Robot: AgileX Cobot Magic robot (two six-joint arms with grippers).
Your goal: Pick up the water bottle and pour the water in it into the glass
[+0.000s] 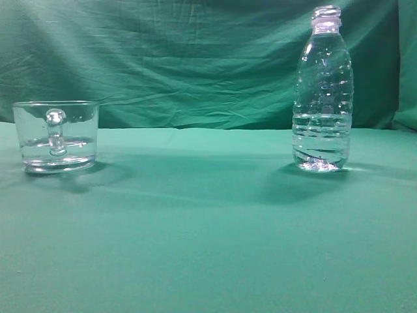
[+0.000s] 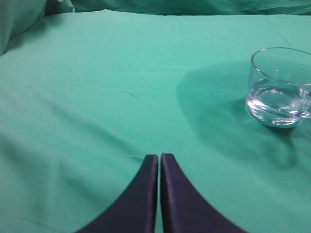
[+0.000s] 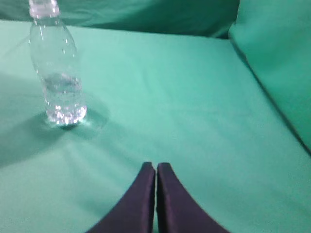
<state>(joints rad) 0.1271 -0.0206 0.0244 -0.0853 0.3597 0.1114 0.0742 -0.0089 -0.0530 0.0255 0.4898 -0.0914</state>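
I can read no text, label, brand, number or sign in any of my three views. The water bottle (image 1: 322,98) carries no printed label, only clear ribbed plastic. The glass (image 1: 55,135) bears no marking either. The green cloth over the surface (image 1: 208,248) is plain, with no print or tag that I can make out.
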